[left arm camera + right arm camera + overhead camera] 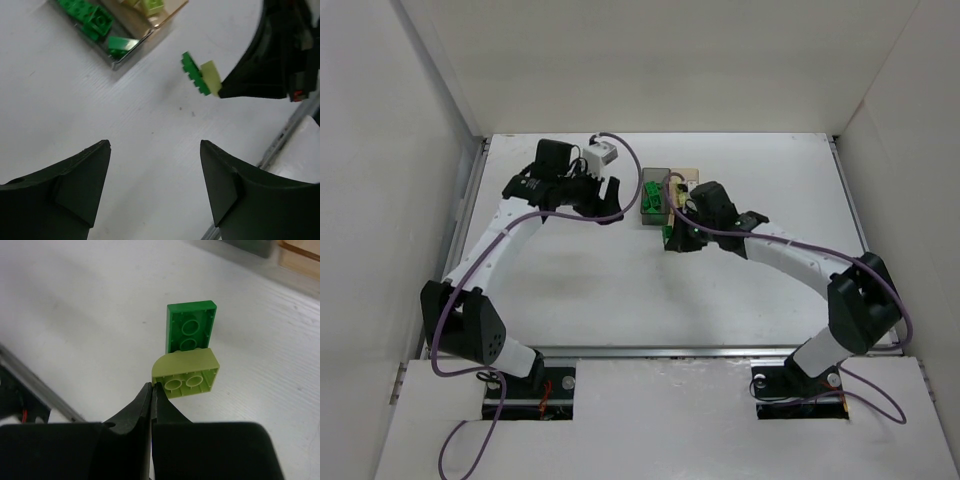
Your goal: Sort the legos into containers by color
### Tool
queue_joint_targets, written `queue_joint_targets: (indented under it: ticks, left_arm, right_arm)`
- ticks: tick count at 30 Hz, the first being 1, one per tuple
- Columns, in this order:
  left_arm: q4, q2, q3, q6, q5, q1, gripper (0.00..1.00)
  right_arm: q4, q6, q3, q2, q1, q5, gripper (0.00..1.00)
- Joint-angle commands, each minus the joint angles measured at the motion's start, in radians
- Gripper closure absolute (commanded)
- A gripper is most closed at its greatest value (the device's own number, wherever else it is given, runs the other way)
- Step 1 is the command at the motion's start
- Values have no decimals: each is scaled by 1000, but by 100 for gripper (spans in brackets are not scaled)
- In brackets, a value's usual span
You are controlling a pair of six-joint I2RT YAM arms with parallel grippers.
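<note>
Right gripper [152, 388] shut on the corner of a pale lego; left gripper [155, 192] gaping, empty, hovering.
Dark grey container [131, 50] holds dark green bricks, tan container [170, 17] pale ones. Dark green lego [191, 327] and pale lego [187, 374] hang joined from the right gripper just short of both. Judged step: picking the last pair. Next: keep right jaws shut, bring the joined bricks to the left gripper.

We are looking at a robotics lab test cell: a bare white table [620, 290] is boxed in by plain white panels [380, 200] on its left, far and right sides. A metal rail [660, 351] runs along the table's near edge. Just before it, two robot arm bases [525, 385] sit bolted in cut-outs, with purple cables [433, 352] looping from them.
</note>
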Motion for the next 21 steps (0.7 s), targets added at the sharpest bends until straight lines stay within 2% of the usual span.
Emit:
queue_joint_targets:
  ticks: [1, 3, 4, 8, 14, 18, 21]
  left_arm:
    - [-75, -30, 91, 109, 267, 12, 31]
    - [-75, -30, 124, 130, 417, 23, 26]
    - [-75, -18, 134, 143, 451, 23, 25]
    - [-65, 25, 171, 124, 508, 23, 21]
    - [-53, 106, 239, 60, 438, -65, 11]
    - [-68, 183, 294, -24, 338, -65, 11]
    - [-116, 259, 363, -47, 349, -65, 11]
  right_arm:
    - [97, -177, 39, -88, 2, -208, 100]
    - [98, -229, 61, -102, 2, -283, 100]
    - [98, -240, 70, -113, 2, -338, 100]
    - [85, -260, 98, -157, 2, -365, 100]
    - [96, -271, 127, -185, 2, -351, 100]
    - [85, -280, 164, -174, 2, -351, 100]
    - [85, -280, 164, -165, 2, -328, 100]
